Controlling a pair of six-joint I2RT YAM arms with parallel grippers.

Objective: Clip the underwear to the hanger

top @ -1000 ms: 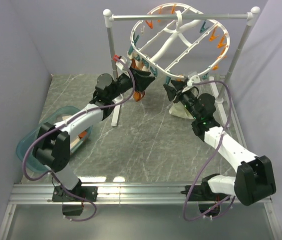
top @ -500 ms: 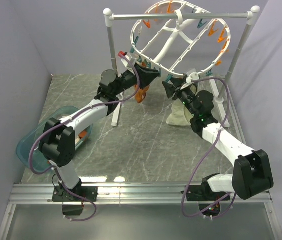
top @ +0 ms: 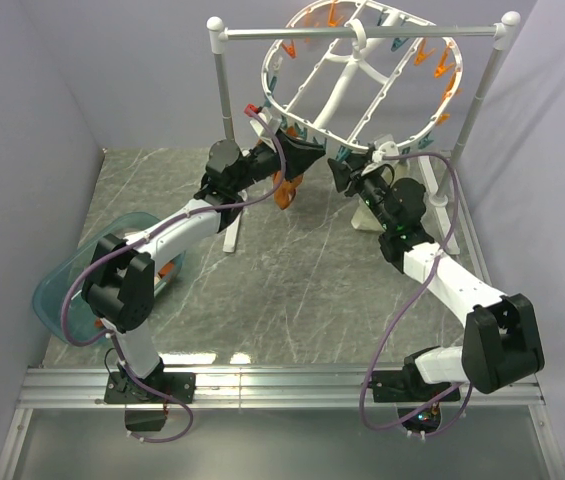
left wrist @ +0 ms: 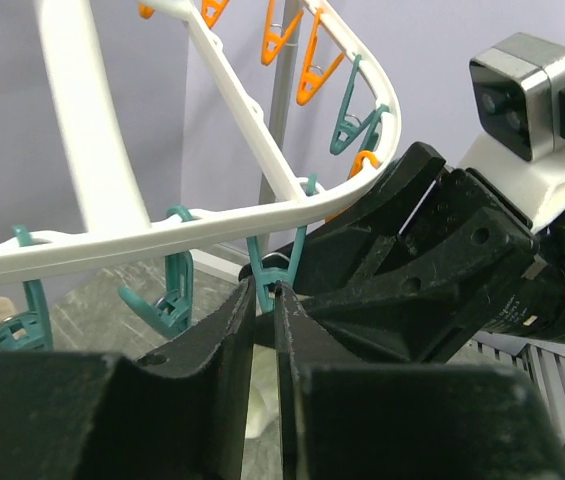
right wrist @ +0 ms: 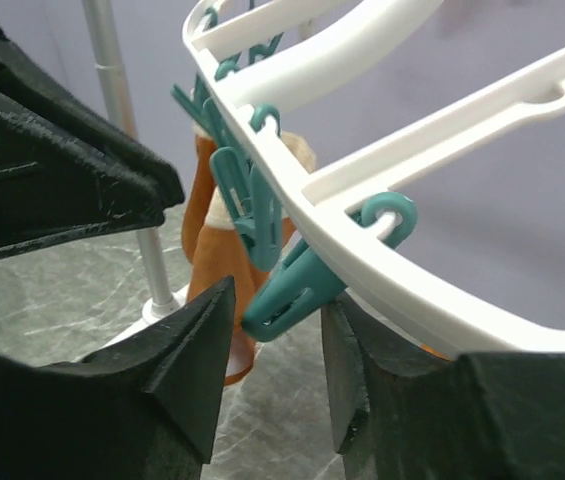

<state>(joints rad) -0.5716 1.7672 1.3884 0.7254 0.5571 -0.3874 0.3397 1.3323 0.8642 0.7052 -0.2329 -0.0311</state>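
Both arms are at the hanger (top: 342,85) rim: my left end effector (left wrist: 265,292) nearly closed on a teal clip (left wrist: 280,262), my right end effector (right wrist: 275,300) open astride a second clip (right wrist: 300,283), and the underwear that hung beneath it now hidden, so clipping seems close.

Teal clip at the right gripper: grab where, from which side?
Take the teal clip on its free lower body, coming from below the hanger rim: its loop hooks the rim and the body slants down between the right gripper's open fingers.
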